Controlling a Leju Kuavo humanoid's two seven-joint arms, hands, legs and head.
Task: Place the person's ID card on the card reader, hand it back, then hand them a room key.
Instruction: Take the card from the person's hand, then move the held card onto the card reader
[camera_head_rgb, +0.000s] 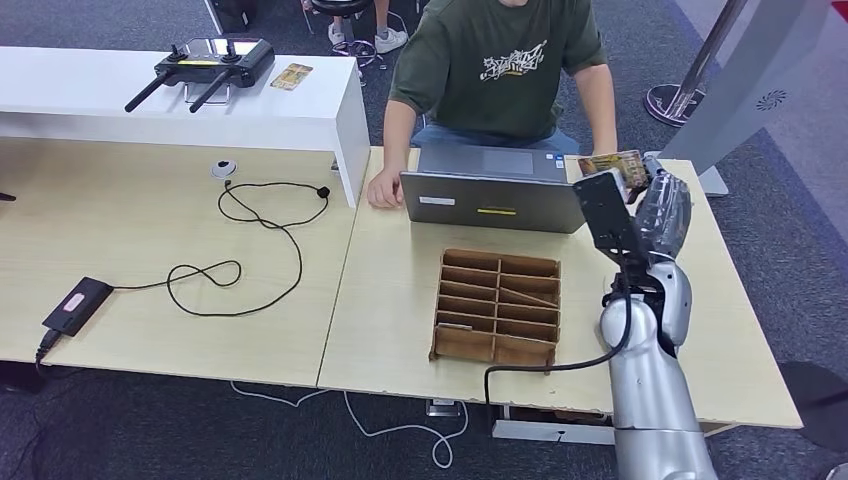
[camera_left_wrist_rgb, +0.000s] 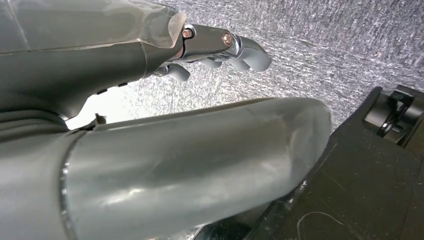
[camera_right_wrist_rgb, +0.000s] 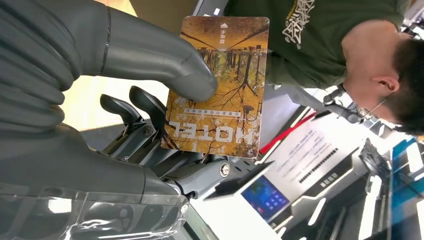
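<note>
A hotel room key card is pinched between thumb and fingers of the right robot hand, raised over the counter toward the seated person. The card is judged thin, stiff, light and slippery; its free edge is best taken. The left robot hand hangs open, holding nothing.

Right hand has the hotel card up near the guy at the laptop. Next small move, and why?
Probably ease the right hand a little further toward the person and hold it there. The thumb pins the HOTEL room key, raised past the laptop, but the person's hands rest at the laptop, none reaching yet.
</note>
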